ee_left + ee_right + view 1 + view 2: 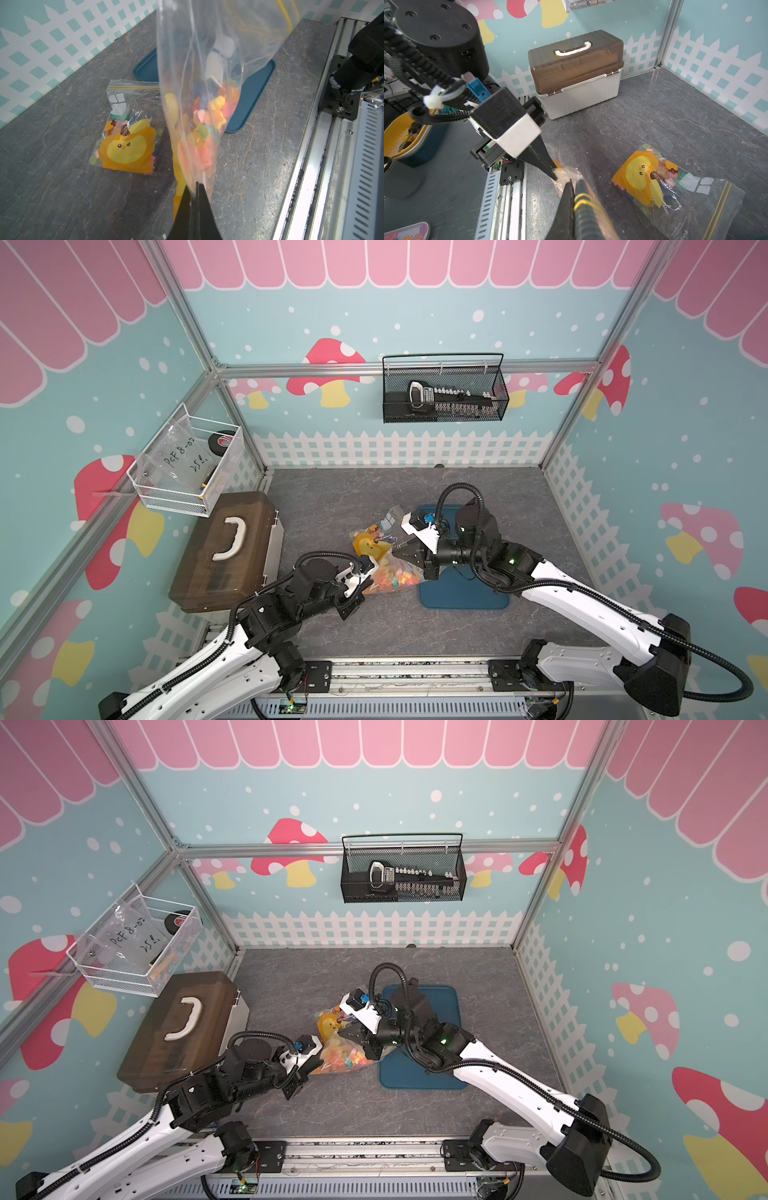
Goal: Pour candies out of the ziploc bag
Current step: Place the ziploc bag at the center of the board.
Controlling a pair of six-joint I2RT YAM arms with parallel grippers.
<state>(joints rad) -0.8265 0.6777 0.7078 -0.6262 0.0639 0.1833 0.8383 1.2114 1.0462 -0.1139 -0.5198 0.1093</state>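
As left fingers (pixel 185 205) are clamping the base of the clear plastic ziploc bag (pixel 187 52) and right fingers (pixel 564 209) its yellow-striped mouth, multicoloured candies (pixel 209 116) are hanging inside beside the dark blue tray (pixel 465 597), so get mouth over tray before tipping.

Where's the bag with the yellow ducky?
In both top views the clear zip bag with the orange-and-yellow duck pouch lies on the grey tabletop, left of the dark blue tray.

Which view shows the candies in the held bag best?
The left wrist view: the candies sit close up through the clear bag, shapes and colours distinct. In both top views they are a small cluster. The right wrist view shows only a blurred bag corner.
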